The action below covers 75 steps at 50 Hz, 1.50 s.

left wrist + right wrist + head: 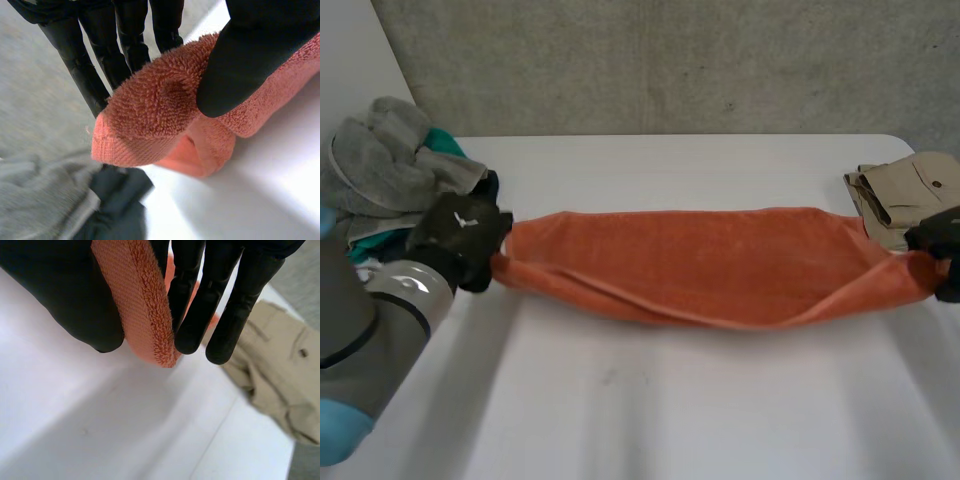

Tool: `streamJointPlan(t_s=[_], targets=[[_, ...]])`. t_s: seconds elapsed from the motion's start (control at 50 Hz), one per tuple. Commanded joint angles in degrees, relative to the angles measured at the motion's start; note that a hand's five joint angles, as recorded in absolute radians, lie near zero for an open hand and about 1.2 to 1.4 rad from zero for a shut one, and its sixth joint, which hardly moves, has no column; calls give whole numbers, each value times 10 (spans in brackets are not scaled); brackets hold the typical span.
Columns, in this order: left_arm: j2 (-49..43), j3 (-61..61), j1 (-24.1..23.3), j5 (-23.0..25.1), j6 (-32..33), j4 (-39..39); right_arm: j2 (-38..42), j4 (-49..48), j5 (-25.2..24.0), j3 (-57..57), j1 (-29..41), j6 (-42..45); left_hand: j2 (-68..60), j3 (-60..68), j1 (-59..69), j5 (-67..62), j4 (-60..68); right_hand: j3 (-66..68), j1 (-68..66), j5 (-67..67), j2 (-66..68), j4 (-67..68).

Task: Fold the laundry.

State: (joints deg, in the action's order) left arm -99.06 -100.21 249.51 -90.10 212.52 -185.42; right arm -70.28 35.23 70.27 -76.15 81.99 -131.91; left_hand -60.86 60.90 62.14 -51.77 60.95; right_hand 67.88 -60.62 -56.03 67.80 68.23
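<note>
An orange towel (710, 265) hangs stretched across the white table (650, 410) between my two hands, sagging in the middle. My left hand (460, 240) is shut on its left end: in the left wrist view the thumb (250, 55) presses the towel end (150, 120) against the fingers (125, 45). My right hand (940, 245) is shut on the right end; in the right wrist view the towel's hemmed edge (142, 305) is pinched between the thumb (75, 295) and the fingers (210, 295).
A heap of grey, teal and dark laundry (390, 170) lies at the table's back left, right behind my left hand. A beige folded garment (905, 190) lies at the back right beside my right hand, also seen as beige cloth (280, 375).
</note>
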Motion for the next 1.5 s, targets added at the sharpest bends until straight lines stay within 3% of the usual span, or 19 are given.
streamJointPlan(t_s=[0.02, 0.14, 0.16, 0.3, 0.34, 0.58, 0.68, 0.82, 0.98, 1.16, 1.22, 1.4, 1.5], targets=[[-147, 107, -8, -5, 90, -61, 61, -160, 39, 28, 47, -70, -92, 92, 80, -83, 91, 121, -194, -140, 122, 118], [-238, 305, -16, -5, 161, -171, 88, -335, 137, 149, 112, -145, -99, 99, 86, -90, 98, 121, -194, -140, 122, 118], [-253, 365, -16, -4, 173, -220, 89, -389, 152, 175, 121, -163, -99, 99, 86, -90, 98, 121, -194, -140, 122, 118], [-264, 478, -16, -9, 166, -446, 69, -702, 173, 187, 132, -254, -102, 102, 90, -93, 102, 121, -194, -140, 122, 118], [-262, 470, -19, -9, 157, -470, 66, -722, 172, 179, 132, -260, -103, 102, 90, -93, 102, 121, -194, -140, 122, 118], [-201, 191, -18, -2, 119, -478, 64, -660, 116, 53, 137, -266, -99, 99, 86, -90, 98, 121, -194, -140, 122, 118], [-205, 95, -15, -1, 119, -482, 88, -569, 63, -17, 133, -254, -91, 90, 78, -82, 90, 121, -194, -140, 122, 118], [-218, 0, -15, 0, 118, -481, 123, -474, 48, -71, 132, -211, -18, 18, 6, -9, 18, 121, -194, -140, 122, 118], [-157, -70, -10, -1, 120, -426, 99, -456, 41, -120, 82, -186, 135, -135, -147, 144, -135, 121, -194, -140, 122, 118], [-47, -61, 15, 3, 99, -219, 52, -455, 3, -151, 35, -186, 491, -491, -504, 500, -492, 121, -194, -140, 122, 118], [-38, -37, 31, 21, 72, -164, 52, -455, -6, -152, 30, -188, 498, -498, -511, 507, -499, 121, -194, -140, 122, 118], [-77, 69, 117, 125, -116, -1, 52, -454, -7, -152, 32, -186, 485, -485, -497, 494, -486, 121, -194, -140, 122, 118], [-121, 84, 121, 127, -137, 60, 52, -454, -9, -152, 29, -190, 461, -461, -474, 470, -462, 121, -194, -140, 122, 118]])
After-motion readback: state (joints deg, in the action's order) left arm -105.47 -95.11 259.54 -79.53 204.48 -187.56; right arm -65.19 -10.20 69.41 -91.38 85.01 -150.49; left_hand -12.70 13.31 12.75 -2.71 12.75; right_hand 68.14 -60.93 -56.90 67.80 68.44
